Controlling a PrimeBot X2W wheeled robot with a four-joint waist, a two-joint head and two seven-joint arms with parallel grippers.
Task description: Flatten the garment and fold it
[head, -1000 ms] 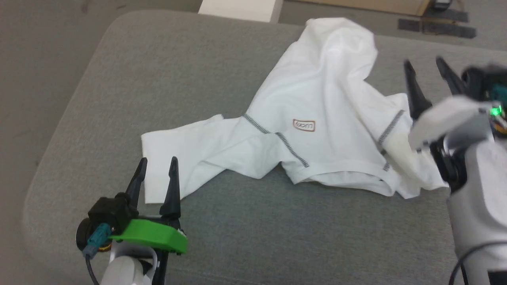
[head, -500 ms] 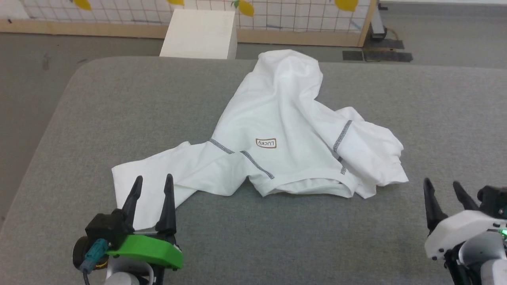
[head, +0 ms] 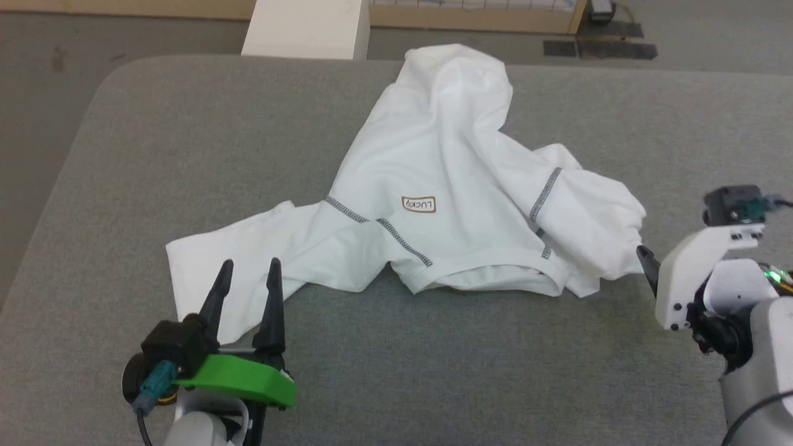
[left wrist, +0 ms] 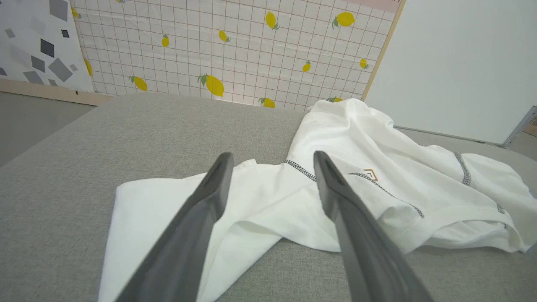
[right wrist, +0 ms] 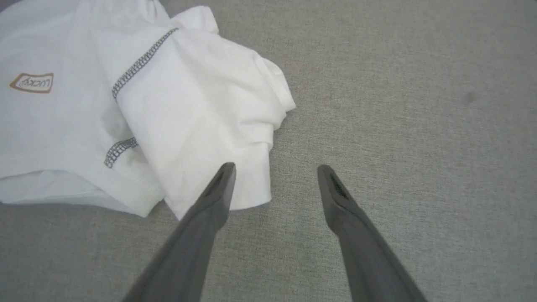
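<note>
The white long-sleeved garment lies crumpled on the grey padded table, its "LUCKY" patch facing up. One sleeve stretches flat toward the near left, and the other is bunched at the right. My left gripper is open, its fingertips just over the near end of the left sleeve. My right gripper is open above the table, its left fingertip beside the corner of the bunched sleeve. In the head view a dark fingertip of the right gripper peeks out beside its white housing.
A white box stands beyond the table's far edge. A lemon-patterned grid panel and a white wall lie behind it. The table's rounded left edge drops to grey floor. Bare grey table surface runs along the near side and to the right.
The head camera has shifted. My right gripper has come up from the lower right to the bunched sleeve's edge. The left gripper holds its place, and the garment lies as before.
</note>
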